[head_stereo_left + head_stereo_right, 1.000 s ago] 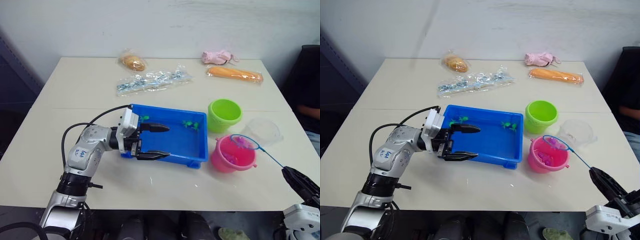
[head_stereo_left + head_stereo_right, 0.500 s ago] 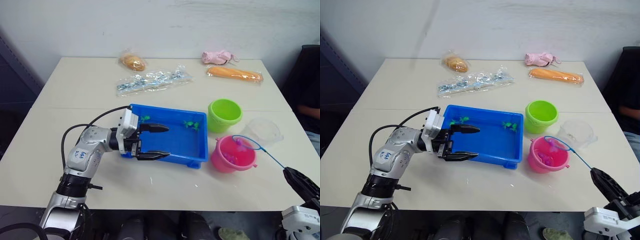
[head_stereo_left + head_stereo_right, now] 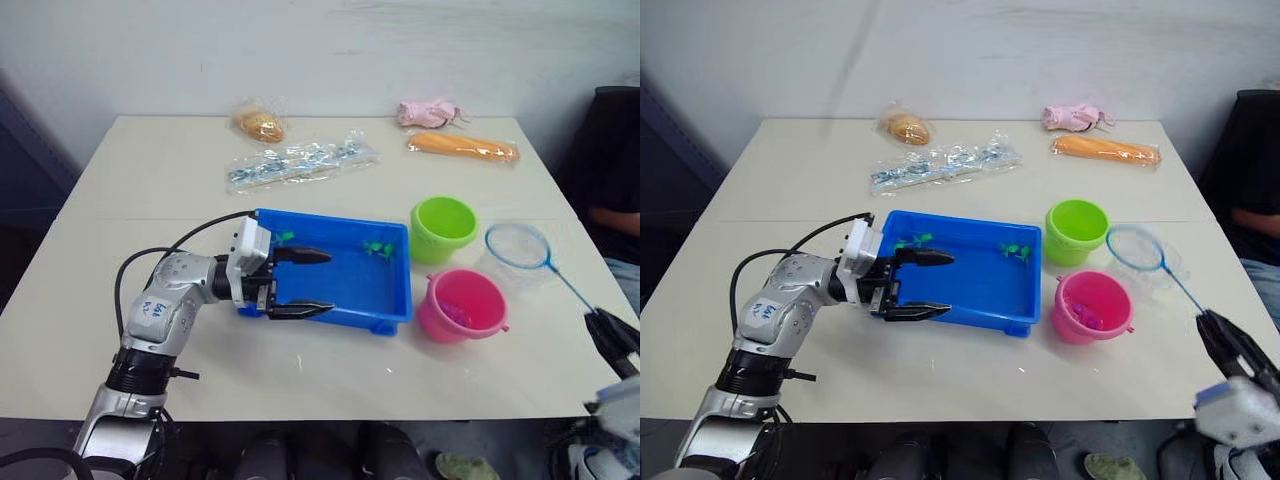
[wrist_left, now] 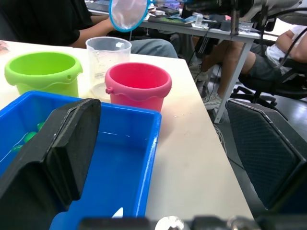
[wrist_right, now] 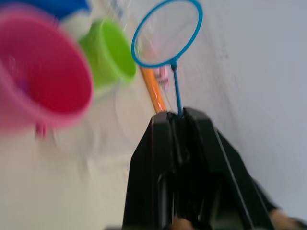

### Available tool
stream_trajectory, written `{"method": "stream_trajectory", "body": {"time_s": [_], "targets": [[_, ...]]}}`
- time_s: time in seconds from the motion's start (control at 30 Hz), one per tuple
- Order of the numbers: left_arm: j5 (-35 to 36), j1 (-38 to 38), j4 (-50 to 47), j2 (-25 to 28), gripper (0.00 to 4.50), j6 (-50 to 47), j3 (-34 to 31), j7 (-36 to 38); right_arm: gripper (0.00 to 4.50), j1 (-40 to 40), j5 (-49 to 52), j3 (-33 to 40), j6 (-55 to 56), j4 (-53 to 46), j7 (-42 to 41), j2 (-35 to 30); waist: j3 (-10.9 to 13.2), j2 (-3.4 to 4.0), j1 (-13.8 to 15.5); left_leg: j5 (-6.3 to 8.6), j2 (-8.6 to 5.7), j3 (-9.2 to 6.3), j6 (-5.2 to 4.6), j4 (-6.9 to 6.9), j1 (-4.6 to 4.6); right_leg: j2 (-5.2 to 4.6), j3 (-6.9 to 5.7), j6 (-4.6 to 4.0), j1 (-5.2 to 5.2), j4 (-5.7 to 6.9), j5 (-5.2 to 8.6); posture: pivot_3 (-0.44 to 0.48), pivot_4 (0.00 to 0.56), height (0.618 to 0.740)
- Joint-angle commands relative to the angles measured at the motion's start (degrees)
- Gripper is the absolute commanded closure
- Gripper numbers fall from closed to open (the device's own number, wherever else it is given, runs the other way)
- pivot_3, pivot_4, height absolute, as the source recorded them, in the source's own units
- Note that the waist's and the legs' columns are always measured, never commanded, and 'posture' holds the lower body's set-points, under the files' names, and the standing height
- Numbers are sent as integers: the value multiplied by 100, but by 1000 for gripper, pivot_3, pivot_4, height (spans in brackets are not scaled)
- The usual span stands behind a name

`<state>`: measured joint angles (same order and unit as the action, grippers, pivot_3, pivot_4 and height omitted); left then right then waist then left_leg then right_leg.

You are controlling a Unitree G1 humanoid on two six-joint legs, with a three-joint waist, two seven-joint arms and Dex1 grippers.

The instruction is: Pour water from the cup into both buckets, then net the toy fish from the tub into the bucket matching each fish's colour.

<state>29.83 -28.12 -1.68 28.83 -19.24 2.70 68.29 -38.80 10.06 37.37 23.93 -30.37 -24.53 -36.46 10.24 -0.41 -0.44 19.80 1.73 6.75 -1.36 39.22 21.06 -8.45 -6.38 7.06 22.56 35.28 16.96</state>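
Two hands, left hand apart over tub edge, right hand clamped on net

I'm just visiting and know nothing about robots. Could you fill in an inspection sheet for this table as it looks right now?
Surface: pale table, tub and buckets near the front.
Job's things: blue tub holds green fish; green bucket; pink bucket; clear cup behind the pink bucket.
Clutter: bagged bread, clear packet, orange packet, pink item along the far edge.
Grippers: left gripper open at the tub's near left corner; right gripper shut on net, hoop above the cup.
Cables: black cable on the left arm.
Surroundings: seated person at the right.
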Motion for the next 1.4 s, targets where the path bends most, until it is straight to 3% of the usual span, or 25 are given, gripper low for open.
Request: {"method": "stream_trajectory", "body": {"time_s": [0.03,0.13,0.3,0.43,0.57,0.9,1.4], "targets": [[206,65,-52,203,26,89,-575,-140,4500,207,2366,-331,-1877,-1023,-481,-873,0,-1,-27,0,2,-1,0,0,-2,0,6,-2,-1,3,1,0,150,740],[232,210,-4,406,26,95,-949,-220,4500,990,3498,-663,-3273,-1280,-346,-1757,2,-5,-30,0,4,-14,-2,0,0,-1,8,-4,-3,4,2,0,150,740],[144,762,222,996,26,259,-1569,-199,4500,3364,4272,-2251,-5249,-861,-257,-2735,4,-8,27,-2,0,-14,-3,1,7,-4,-14,-5,6,3,2,0,150,740],[111,1174,474,1268,26,380,-2038,-338,4500,5348,3706,-3918,-6466,-318,-566,-2616,8,-10,57,0,-3,-22,-4,4,24,-10,-36,-5,11,-14,2,0,150,740],[75,1857,373,1565,26,499,-2367,-246,4500,6831,2814,-5258,-7092,316,-658,-1817,7,-12,-8,4,-4,-17,-4,4,37,-14,-42,-4,20,-19,0,0,150,740],[36,2281,38,1981,26,648,-2420,-7,4500,8320,1688,-6596,-8043,1421,-938,-311,7,-13,8,8,-1,-7,2,38,117,-12,-61,-5,102,38,0,0,150,740],[-139,1842,-97,2537,26,593,-1848,500,4500,8741,1259,-6851,-8335,2283,-1723,1089,7,-13,-126,9,0,-3,3,36,122,-4,-61,-5,108,44,1,0,150,740]]}}
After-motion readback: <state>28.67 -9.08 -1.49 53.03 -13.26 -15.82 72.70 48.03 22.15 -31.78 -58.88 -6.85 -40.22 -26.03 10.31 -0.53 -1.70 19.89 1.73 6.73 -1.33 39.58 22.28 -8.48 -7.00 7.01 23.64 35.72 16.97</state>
